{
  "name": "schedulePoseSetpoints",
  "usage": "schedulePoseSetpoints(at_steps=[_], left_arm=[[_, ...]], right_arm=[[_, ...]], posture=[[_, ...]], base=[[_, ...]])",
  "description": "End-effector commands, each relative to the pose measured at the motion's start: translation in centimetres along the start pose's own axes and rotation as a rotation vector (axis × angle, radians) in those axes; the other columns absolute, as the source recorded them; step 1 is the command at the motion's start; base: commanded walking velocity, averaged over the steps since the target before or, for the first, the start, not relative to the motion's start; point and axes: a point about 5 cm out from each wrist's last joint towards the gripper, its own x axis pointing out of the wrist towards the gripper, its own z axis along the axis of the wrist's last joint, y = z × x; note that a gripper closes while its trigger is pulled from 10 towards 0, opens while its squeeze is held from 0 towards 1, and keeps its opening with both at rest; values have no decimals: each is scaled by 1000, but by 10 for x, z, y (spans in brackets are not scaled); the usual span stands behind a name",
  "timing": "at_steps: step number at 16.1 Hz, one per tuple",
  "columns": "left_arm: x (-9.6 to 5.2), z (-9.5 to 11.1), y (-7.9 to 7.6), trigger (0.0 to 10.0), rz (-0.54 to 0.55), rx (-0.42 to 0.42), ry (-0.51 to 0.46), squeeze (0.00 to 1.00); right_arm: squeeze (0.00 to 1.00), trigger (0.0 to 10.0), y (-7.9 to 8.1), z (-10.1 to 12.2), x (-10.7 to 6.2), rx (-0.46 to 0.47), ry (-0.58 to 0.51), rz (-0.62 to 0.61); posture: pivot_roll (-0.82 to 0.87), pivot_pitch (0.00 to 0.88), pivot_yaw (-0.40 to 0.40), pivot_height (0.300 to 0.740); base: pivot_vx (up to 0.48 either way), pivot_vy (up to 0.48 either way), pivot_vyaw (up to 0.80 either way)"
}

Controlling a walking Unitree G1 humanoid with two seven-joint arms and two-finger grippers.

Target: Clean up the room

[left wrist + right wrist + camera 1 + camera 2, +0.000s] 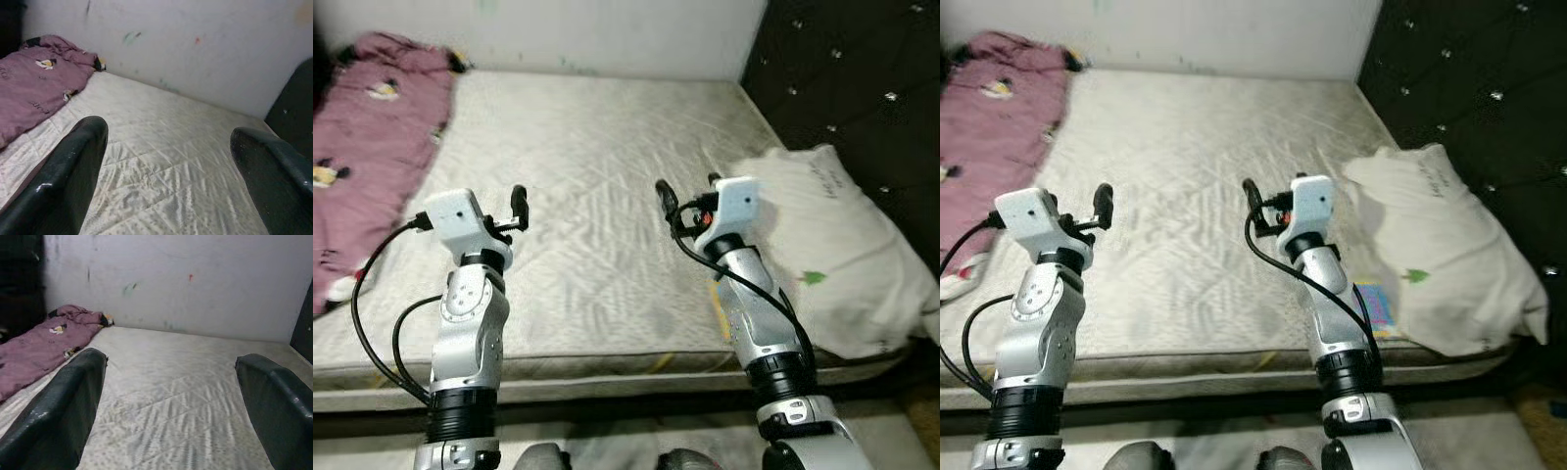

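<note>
Left gripper [168, 171]: held up over the near part of the mattress, fingers [63, 181] spread wide apart, nothing between them.
Right gripper [171, 406]: held up over the middle of the mattress, fingers [58, 406] wide apart too, holding nothing.
Mattress [597, 196]: bare, pale and quilted, under both arms.
Purple blanket [367, 147]: crumpled along the mattress's left side, reaching the far corner by the wall.
White pillow [832, 245]: on the right side, beside the black headboard [862, 88].
Wall [186, 279]: pale, behind the bed.
</note>
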Motion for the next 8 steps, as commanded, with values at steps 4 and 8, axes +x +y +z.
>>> schedulePoseSetpoints(at_steps=[4, 8], left_arm=[[1, -1, -9, 10000, -19, -19, 6, 0], [1, -1, -9, 10000, -19, -23, 7, 0]], right_arm=[[0, 10000, -13, 0, -3, -9, 10, -34], [0, 10000, -13, -1, -3, -9, 16, -38]], posture=[[38, 0, -50, 740], [38, 0, -49, 740]], base=[[0, 453, 0], [0, 451, 0]])
